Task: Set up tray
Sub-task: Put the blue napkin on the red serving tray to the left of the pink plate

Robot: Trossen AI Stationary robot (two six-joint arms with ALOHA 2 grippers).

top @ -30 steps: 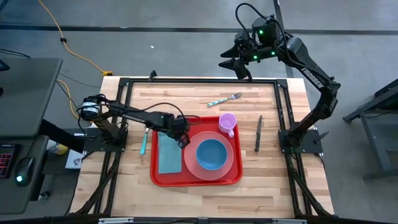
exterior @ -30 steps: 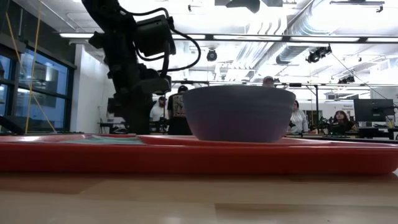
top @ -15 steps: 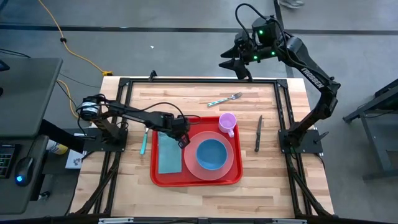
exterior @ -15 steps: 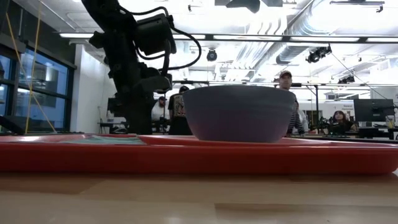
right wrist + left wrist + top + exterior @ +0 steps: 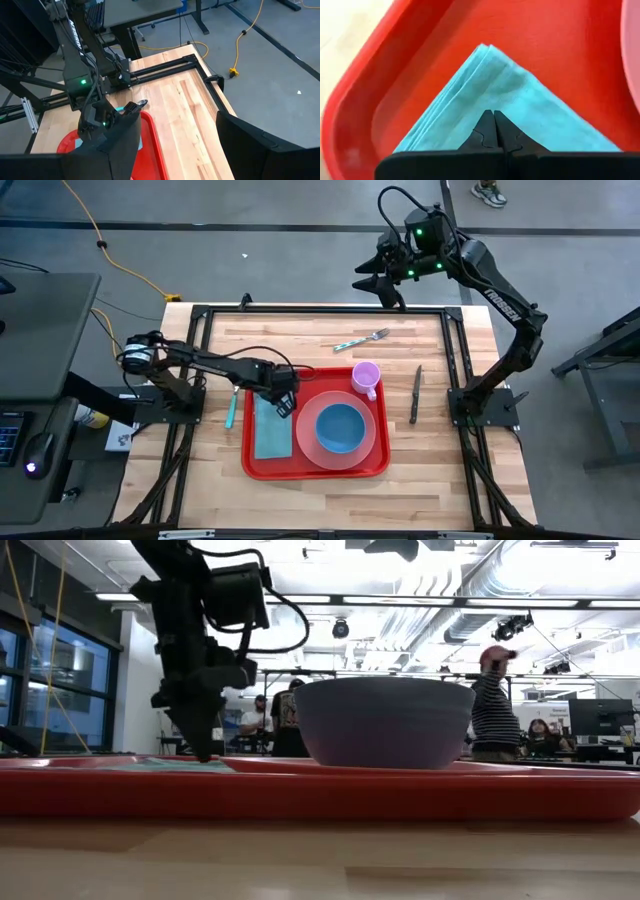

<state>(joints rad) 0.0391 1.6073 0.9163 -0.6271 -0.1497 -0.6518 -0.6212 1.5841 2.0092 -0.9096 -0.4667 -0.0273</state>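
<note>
We see the tray (image 5: 316, 465) lying flat on the wooden table (image 5: 300, 340), toward its near-centre, long sides running left to right. Inside it, at the left end, lies a folded teal napkin (image 5: 270, 432); to the right of that sits a round pink plate (image 5: 306, 443) carrying a blue bowl (image 5: 341, 428), and a small purple cup (image 5: 366, 376) stands in the far right corner of the tray. The left gripper (image 5: 284, 402) is lowered over the far end of the napkin; in the left wrist view we find its two fingers pressed together, tips meeting at the napkin's surface (image 5: 493, 116), with nothing visibly between them. In the low view the same arm descends to the tray's left part (image 5: 205, 745). The right gripper (image 5: 378, 283) hangs raised beyond the table's far edge, fingers spread apart and empty. On the bare wood we note a fork (image 5: 362, 339) beyond the tray, a knife (image 5: 415, 394) to its right, and a teal-handled utensil (image 5: 231, 408) just left of it
</note>
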